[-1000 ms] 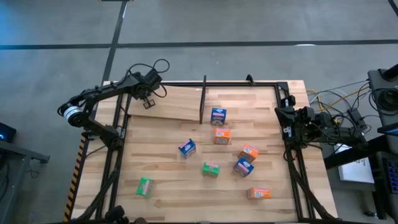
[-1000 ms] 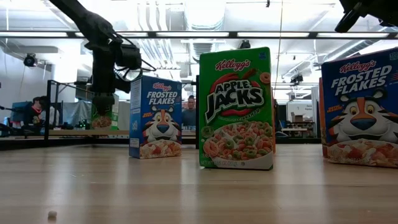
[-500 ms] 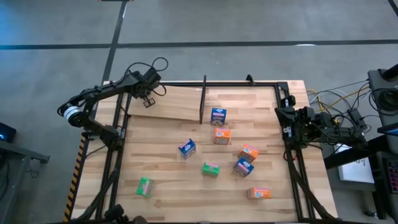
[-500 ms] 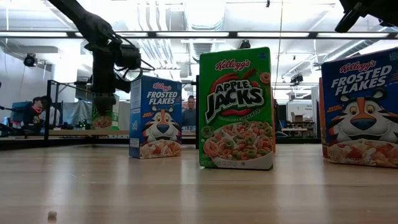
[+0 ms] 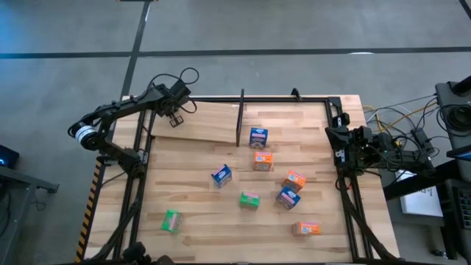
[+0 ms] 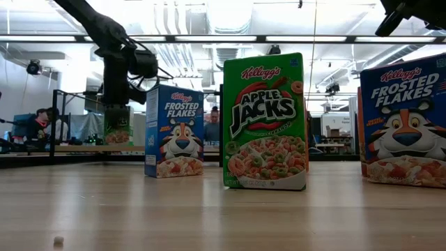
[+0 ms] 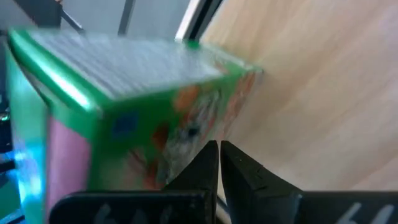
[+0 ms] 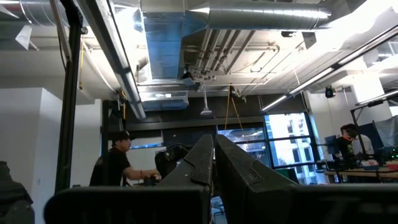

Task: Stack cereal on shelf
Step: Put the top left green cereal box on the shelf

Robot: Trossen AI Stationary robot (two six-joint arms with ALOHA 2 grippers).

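Nine cereal boxes: three blue (image 5: 258, 136), three orange (image 5: 263, 160), two green (image 5: 249, 199) on the counter (image 5: 191, 191). The third green box (image 7: 155, 106) stands far left, beside the left gripper (image 7: 219, 149). Its jaws are closed and empty. The right gripper (image 8: 214, 146) likewise.

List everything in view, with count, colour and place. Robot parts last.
green cereal boxes: three, green; two on the table's near half, one right in front of the left gripper, over the shelf's left part
blue cereal boxes: three, blue; mid-table
orange cereal boxes: three, orange; centre to right near side
shelf: one, light wood with black frame; table's far side
divider rod: one, black; on the shelf
table: one, light wood
people: a few, in the room behind
left gripper: dark, shut; over the shelf's left end
right gripper: dark, shut; at the table's right edge, pointing upward
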